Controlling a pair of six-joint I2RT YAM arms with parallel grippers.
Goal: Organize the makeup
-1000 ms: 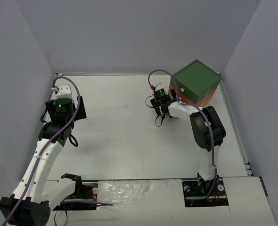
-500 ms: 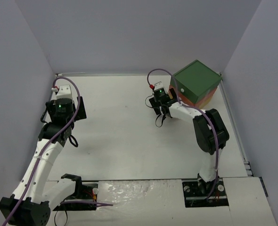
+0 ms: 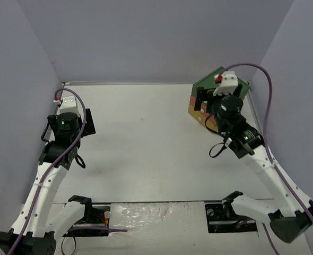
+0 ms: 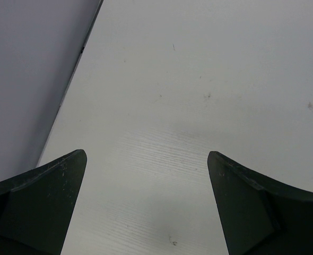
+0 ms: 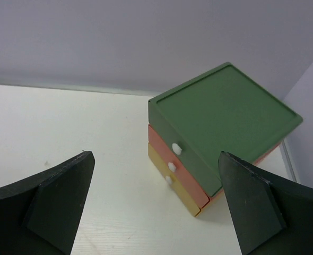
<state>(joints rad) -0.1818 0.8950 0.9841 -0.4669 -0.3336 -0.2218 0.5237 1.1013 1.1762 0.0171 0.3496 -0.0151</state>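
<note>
both arms' jaws gape empty over a white table (image 3: 146, 138) between pale lilac walls (image 3: 146, 37), drawer chest (image 5: 225, 111) far right.

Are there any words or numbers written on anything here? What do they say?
None: no words, numbers or signs can be read in any view.
The drawer chest is plain green, red and yellow, with unmarked white knobs.
The table carries no print.

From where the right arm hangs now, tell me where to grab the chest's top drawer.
Pinch the small white knob on the green top drawer, coming head-on at its front face. The knob is the only part that sticks out; the drawer looks shut, offering no edge to hold.
</note>
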